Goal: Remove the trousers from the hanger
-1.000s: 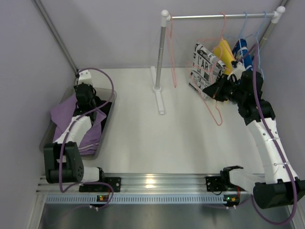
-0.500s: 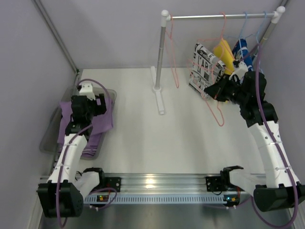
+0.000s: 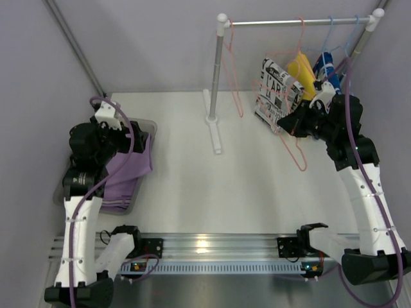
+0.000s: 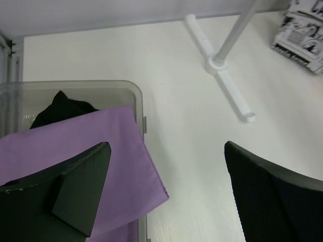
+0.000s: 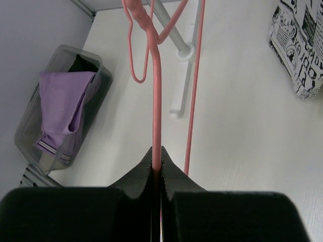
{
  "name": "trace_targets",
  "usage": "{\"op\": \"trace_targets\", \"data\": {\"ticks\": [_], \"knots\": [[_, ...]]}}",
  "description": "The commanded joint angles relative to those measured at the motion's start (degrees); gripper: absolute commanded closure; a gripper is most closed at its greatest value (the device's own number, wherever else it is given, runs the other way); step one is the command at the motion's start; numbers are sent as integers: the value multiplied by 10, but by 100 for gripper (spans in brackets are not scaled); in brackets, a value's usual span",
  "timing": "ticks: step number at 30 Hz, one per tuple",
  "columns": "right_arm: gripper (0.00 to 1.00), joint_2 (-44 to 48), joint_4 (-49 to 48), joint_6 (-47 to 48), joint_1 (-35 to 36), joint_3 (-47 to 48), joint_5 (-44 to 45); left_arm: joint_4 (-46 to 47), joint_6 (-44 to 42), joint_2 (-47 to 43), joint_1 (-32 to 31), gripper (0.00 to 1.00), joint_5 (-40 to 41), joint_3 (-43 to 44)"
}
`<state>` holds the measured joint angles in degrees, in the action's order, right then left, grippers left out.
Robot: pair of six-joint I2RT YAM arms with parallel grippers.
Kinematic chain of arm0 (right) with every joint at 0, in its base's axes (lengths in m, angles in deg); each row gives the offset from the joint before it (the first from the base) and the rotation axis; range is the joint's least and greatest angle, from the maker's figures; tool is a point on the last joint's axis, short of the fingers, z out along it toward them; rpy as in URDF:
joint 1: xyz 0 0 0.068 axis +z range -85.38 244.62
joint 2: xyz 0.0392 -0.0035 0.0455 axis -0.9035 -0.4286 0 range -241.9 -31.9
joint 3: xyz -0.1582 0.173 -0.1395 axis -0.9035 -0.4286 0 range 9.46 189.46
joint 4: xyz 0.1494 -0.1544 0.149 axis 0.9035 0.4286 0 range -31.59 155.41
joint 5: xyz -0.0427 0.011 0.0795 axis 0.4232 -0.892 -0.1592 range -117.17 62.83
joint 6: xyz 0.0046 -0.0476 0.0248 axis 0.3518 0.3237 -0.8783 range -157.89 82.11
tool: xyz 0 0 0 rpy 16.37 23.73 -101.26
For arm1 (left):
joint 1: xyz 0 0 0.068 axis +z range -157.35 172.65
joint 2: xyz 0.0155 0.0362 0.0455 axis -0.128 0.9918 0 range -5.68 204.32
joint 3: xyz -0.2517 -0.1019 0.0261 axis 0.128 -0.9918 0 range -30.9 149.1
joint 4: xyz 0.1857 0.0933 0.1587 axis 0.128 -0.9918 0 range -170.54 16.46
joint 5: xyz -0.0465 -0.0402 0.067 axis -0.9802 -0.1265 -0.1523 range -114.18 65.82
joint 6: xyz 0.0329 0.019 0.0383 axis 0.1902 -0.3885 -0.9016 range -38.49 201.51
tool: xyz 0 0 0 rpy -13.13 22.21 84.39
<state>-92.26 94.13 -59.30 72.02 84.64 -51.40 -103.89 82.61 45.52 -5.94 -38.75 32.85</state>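
Observation:
The lilac trousers (image 3: 125, 170) lie folded in the grey bin (image 3: 146, 121) at the left, one edge hanging over its rim. A bit of the black trousers (image 4: 63, 107) shows under them. My left gripper (image 4: 166, 151) hovers open above the bin's right edge, holding nothing. At the right, my right gripper (image 5: 157, 151) is shut on the thin wire of an empty pink hanger (image 5: 156, 96). In the top view that hanger (image 3: 294, 146) hangs below the right gripper (image 3: 287, 123), near the rail (image 3: 295, 22).
The rack's post (image 3: 217, 70) and white foot (image 3: 214, 131) stand at the table's middle back. A second pink hanger (image 3: 232, 70) hangs by the post. A black-and-white printed garment (image 3: 277, 93), a yellow garment (image 3: 302, 69) and blue hangers (image 3: 331, 38) hang at the rail's right end.
My left gripper opened, let go of the lilac trousers in the bin, and rose back from it. My right gripper kept its grip on the pink hanger and barely moved.

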Motion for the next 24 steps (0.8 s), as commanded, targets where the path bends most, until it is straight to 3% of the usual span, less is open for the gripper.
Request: {"op": "trace_targets", "data": {"ticks": [1,7,17,24], "knots": [[100,6,27,27,8,37,-13,-66,-7,-32,-1,1,-95,21],[100,-51,44,26,9,102,-21,-89,-5,-36,-1,1,-78,35],[100,-230,44,62,43,333,85,-80,23,-22,-1,1,-47,65],[100,-354,0,80,65,461,98,-76,43,-10,-1,1,-17,70]]}}
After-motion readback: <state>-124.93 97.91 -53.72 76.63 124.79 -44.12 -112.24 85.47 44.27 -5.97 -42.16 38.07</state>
